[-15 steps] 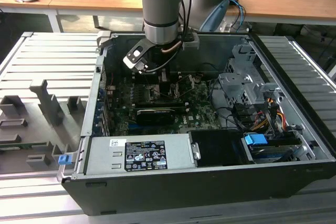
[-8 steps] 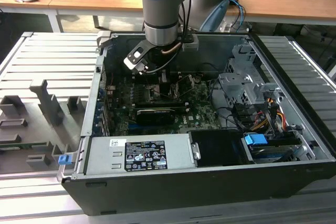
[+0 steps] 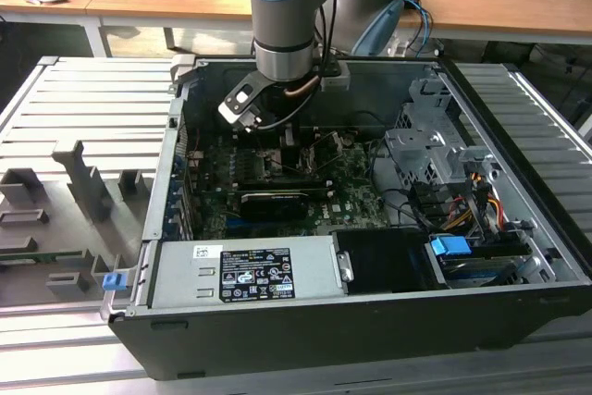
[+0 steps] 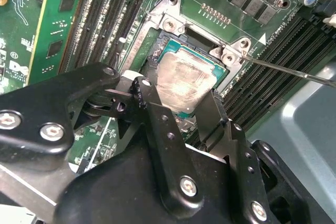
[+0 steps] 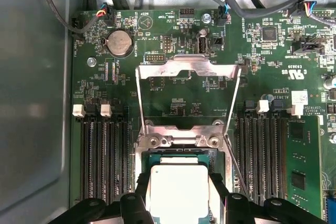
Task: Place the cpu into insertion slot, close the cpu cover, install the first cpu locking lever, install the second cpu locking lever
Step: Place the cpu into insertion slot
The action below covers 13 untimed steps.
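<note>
Snugly, the black gripper (image 5: 179, 195) pinches the smooth silvery square cpu (image 4: 184, 85) over green motherboard (image 5: 178, 103); thin grey cpu cover (image 5: 186, 69) stands raised; wooden desks (image 3: 185, 2) at the case's (image 3: 370, 321) twelve o'clock in the exterior view

Part of the cpu (image 4: 184, 80) lies hidden behind the tool (image 4: 177, 97).

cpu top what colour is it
The cpu top is silvery-grey metal with pale smears, seen best in the second wrist view.
</note>
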### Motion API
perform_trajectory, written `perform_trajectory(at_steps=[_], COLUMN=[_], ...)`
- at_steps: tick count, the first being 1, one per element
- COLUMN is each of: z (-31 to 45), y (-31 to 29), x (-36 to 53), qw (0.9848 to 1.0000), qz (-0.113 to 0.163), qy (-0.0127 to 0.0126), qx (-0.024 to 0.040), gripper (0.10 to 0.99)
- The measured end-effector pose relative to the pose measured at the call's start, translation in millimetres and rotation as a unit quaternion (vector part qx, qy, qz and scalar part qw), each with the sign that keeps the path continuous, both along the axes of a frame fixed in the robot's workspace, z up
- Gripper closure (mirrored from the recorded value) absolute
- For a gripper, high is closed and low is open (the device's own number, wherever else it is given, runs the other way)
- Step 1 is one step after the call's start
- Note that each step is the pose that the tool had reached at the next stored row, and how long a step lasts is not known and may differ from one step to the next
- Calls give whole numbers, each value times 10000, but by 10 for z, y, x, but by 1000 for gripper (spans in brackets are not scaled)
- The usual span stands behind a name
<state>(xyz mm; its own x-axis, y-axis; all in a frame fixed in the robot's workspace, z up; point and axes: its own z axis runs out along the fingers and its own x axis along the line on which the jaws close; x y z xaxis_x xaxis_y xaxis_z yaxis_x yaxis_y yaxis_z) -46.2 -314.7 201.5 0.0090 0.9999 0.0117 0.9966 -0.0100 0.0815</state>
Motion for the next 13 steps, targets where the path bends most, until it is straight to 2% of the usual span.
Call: perform_trajectory(at_steps=[13], z=[-28], y=[-4], x=[3], qw=[10000], qz=[51], qy=[1], qx=[-1], gripper=[561])
